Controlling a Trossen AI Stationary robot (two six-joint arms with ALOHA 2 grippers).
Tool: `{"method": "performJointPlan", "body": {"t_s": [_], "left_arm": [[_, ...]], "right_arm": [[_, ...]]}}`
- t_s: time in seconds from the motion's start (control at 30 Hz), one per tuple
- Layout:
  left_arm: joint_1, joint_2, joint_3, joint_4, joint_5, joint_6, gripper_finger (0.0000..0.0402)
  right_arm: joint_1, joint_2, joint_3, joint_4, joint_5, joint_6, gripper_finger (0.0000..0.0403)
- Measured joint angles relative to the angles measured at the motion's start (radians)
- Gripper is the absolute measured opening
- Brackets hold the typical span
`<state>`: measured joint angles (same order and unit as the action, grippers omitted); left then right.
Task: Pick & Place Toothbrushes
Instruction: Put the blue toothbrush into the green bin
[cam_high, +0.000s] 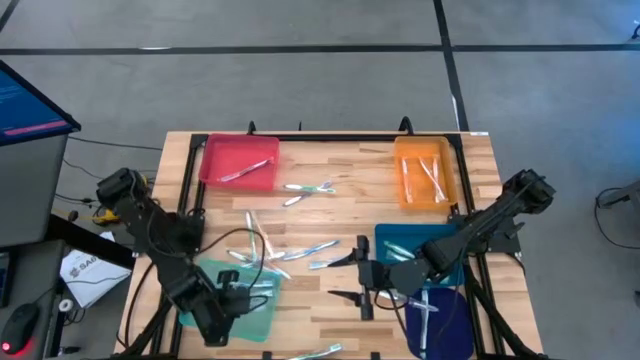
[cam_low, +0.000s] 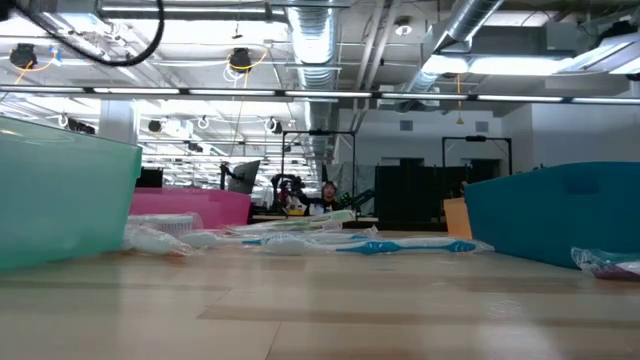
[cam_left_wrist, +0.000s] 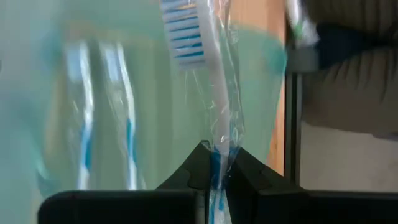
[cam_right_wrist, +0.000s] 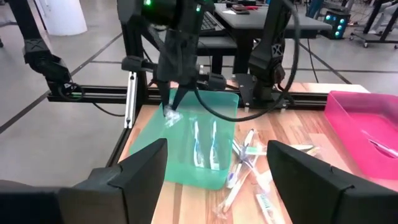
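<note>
My left gripper (cam_left_wrist: 214, 171) is over the green tray (cam_high: 215, 275) at the table's near left. It points steeply down and is shut on a clear-wrapped white toothbrush (cam_left_wrist: 208, 68) with blue bristles. The right wrist view shows this gripper (cam_right_wrist: 176, 99) from afar. Two more toothbrushes (cam_right_wrist: 205, 144) lie flat in the green tray. Several others lie loose on the wood mid-table (cam_high: 310, 250). My right gripper (cam_high: 352, 277) hovers open mid-table beside the blue tray (cam_high: 405, 240), nothing between its fingers (cam_right_wrist: 143, 171). My left gripper pinches the wrapped toothbrush's handle (cam_left_wrist: 219, 146) between its two fingers (cam_left_wrist: 245, 177), through the clear wrapper. The fingers come from above, slanting down, and point across the brush. The brush reaches out past the fingertips, about level, over the green tray; whether it touches the tray, I cannot tell.
A red tray (cam_high: 240, 160) at the far left and an orange tray (cam_high: 428, 172) at the far right each hold toothbrushes. A dark blue tray (cam_high: 440, 320) sits at the near right. One toothbrush (cam_high: 315, 350) lies at the near edge. Black frame rails border the table.
</note>
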<state>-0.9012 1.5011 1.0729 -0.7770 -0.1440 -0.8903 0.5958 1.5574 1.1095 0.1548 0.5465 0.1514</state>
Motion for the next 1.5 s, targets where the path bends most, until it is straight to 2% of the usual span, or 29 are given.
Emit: {"method": "performJointPlan", "body": {"t_s": [0.23, 0.47, 0.8, 1.0, 1.27, 1.5], "left_arm": [[-0.025, 0.074, -0.001, -0.009, 0.067, -0.061, 0.0017], [-0.028, 0.172, -0.002, -0.009, 0.074, -0.013, 0.0017], [-0.027, 0.176, -0.002, 0.011, 0.126, 0.002, 0.0025], [-0.027, 0.176, -0.002, 0.051, 0.098, 0.003, 0.0022], [-0.027, 0.176, -0.018, 0.070, 0.066, 0.000, 0.0068], [-0.021, 0.176, -0.064, 0.070, 0.044, -0.017, 0.0075]], "right_arm": [[0.001, 0.000, 0.000, 0.001, -0.003, 0.007, 0.0270], [0.001, 0.001, -0.001, -0.013, -0.004, 0.028, 0.0270], [0.000, 0.001, -0.002, -0.046, -0.004, 0.034, 0.0270], [0.000, 0.001, -0.002, -0.047, -0.004, 0.034, 0.0270], [0.000, 0.001, -0.002, -0.052, -0.004, 0.035, 0.0270], [0.000, 0.002, -0.002, -0.054, -0.004, 0.035, 0.0270]]}}
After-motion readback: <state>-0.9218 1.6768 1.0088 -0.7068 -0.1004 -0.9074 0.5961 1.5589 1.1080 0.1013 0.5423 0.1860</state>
